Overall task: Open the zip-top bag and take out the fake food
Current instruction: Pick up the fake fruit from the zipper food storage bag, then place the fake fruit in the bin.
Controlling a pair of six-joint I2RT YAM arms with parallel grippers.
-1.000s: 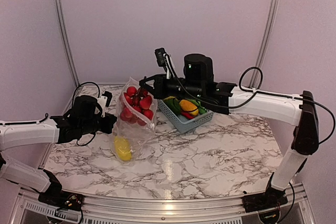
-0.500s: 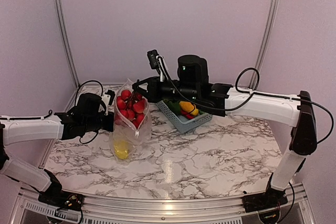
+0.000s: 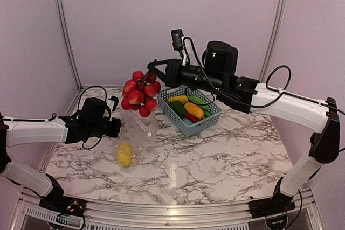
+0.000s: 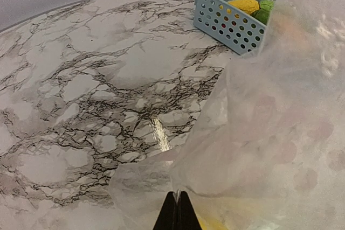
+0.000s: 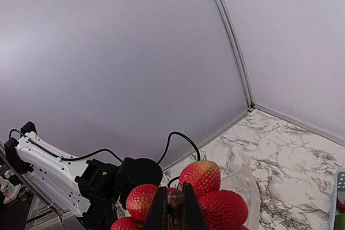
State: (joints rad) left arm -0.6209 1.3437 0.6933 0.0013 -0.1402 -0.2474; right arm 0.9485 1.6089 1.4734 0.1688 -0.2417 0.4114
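Two arms busy on my end. My right gripper (image 3: 151, 67) is pinched shut on the stem of the bunch of red fruit (image 3: 141, 92), which hangs in the air up and to the left of the basket (image 3: 186, 126). It sits right over the mouth of the bag (image 3: 139, 133), and I can't tell if the lowest fruit touches the plastic. From the right wrist camera I see the fingers (image 5: 160, 208) clamped together on the brown stem, with the red fruit bunched around them. My left gripper (image 3: 114, 127) is closed tight on the edge of the bag, on the side away from the basket. The bag stands crumpled on the marble table (image 3: 232, 154), left of the basket. One yellow piece (image 3: 124, 153) lies in its bottom. Yellow, green and red toy veg (image 3: 193, 109) sit inside the basket.
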